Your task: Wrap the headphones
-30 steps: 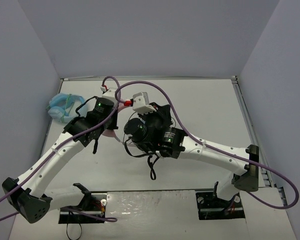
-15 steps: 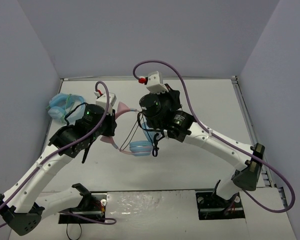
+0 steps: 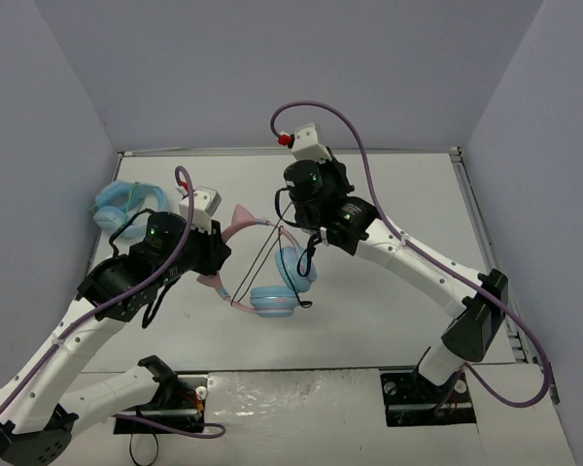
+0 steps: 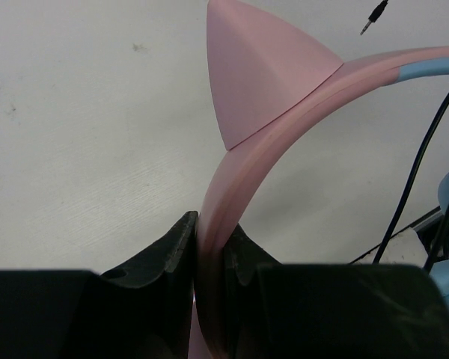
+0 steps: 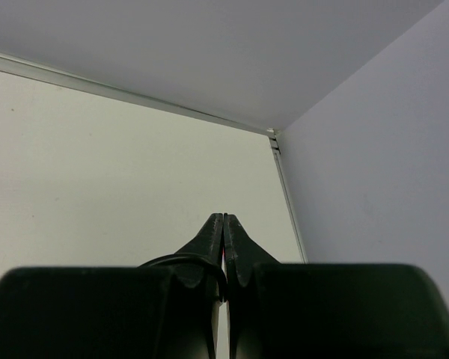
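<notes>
White table (image 3: 389,291) carries two arms, both bent inward toward the centre. The left gripper (image 4: 209,232) is clamped on the pink headband (image 4: 284,105) of the one set of headphones (image 3: 272,299), left of centre, with its two ear cups (image 3: 293,264) nearer. The right gripper (image 5: 223,224), fingers fully together, pinches the single black cable (image 3: 257,254). One blue looped item (image 3: 121,204) lies far left.

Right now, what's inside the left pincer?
The headphones' pink headband, pinched between the left pincer's fingers below a cat ear. Further down, the band stays in view between the pincer's fingers.
</notes>
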